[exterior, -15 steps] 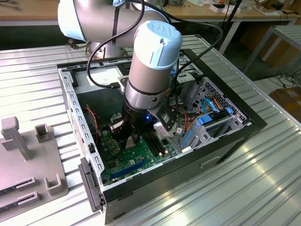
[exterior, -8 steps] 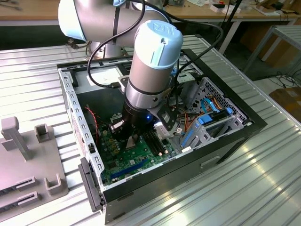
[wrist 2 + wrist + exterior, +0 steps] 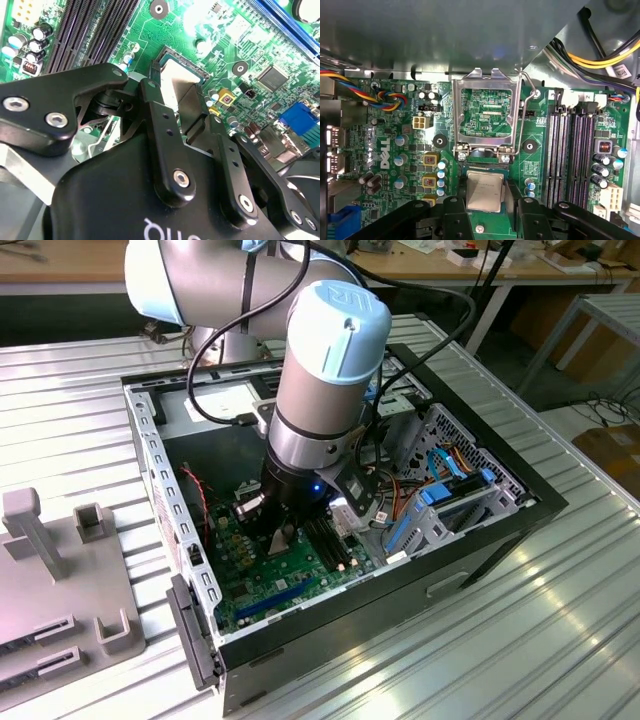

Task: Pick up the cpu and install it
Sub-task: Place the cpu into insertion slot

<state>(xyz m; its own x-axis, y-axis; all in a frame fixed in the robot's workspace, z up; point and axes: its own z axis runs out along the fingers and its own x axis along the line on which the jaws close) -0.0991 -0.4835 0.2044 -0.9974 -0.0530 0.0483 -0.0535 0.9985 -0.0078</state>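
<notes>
The cpu (image 3: 484, 189), a small square chip with a silver top, lies flat over the black socket on the green motherboard (image 3: 395, 150), just in front of the raised metal socket frame (image 3: 486, 112). My gripper (image 3: 485, 201) straddles it, one black finger against each of two opposite sides, and is opening. The second wrist view shows the same scene from close up: the cpu (image 3: 172, 82) sits between the fingers of the gripper (image 3: 175, 97), inside the socket's outline. In the exterior view the gripper (image 3: 283, 535) reaches down into the open computer case (image 3: 470, 545).
Black memory slots (image 3: 570, 150) run beside the socket. Coloured cable bundles (image 3: 390, 97) and yellow-black wires (image 3: 600, 60) hang near the case walls. A drive cage with blue cables (image 3: 450, 490) fills the case's side at the exterior view's right. A grey fixture (image 3: 60, 580) stands outside on the slatted table.
</notes>
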